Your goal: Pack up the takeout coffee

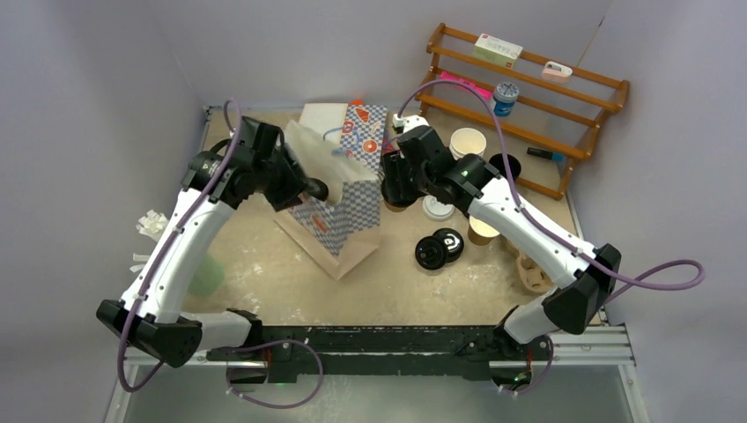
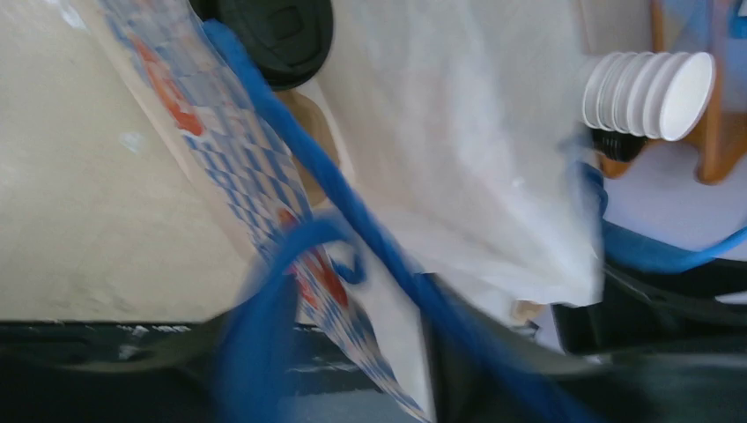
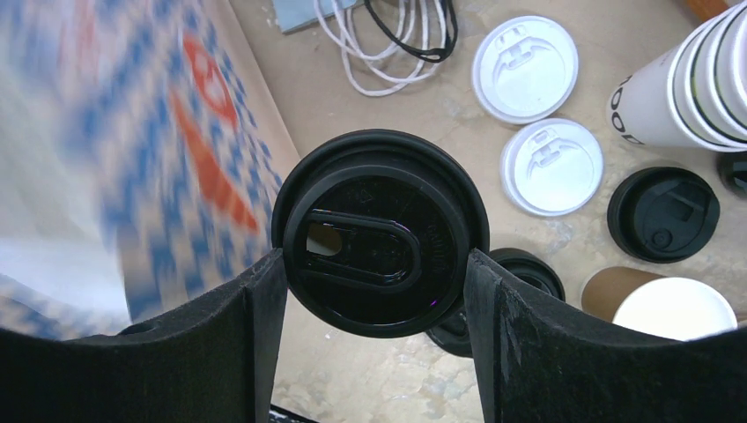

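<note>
Black fingers of the right tool are filling the bottom of the right wrist view. They are clenching the pale paper takeout coffee cup from both sides at its round black plastic sip lid.

The blue-and-white checked paper bag is leaning on the sandy tabletop. The left tool is working at the bag's mouth. That tool is opening, though its own view is blurring into blue handle and white liner paper.

The held cup is sitting just beside the bag's mouth, on the side facing the brown wooden rack. The step in hand looks like carrying the cup to the bag. The next move probably calls for lifting it over the rim and lowering it upright while the mouth is kept wide.

Only the right wrist view is showing the grip itself, along with the stack of lidless white paper cups and loose white round plastic lids beyond the bag. From above, the arm is hiding that grip, but the bag's lean is showing.
</note>
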